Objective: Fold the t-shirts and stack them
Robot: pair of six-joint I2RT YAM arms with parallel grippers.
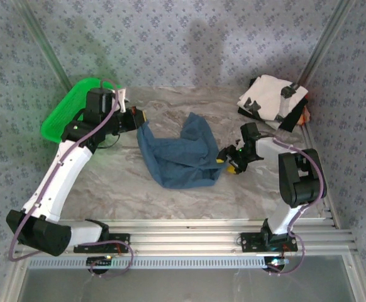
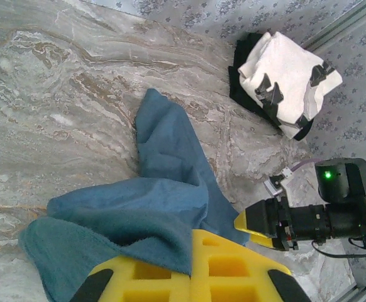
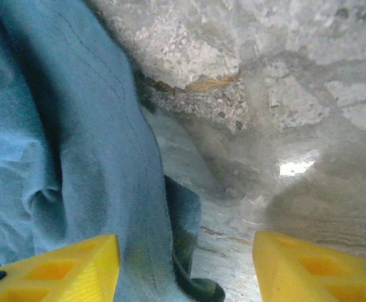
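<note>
The crumpled dusty-blue cloth t-shirt (image 1: 182, 158) is limp and light: your left claw (image 1: 140, 123) pinches one corner, your right claw (image 3: 186, 270) gapes half-open over the opposite edge, so grip there.

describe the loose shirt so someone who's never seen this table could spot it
On the marble table, look in the middle, between the green basket at far left and the folded stack at far right. The blue t-shirt lies there, the only crumpled, plain one; the stack's top is white with black patches.
</note>
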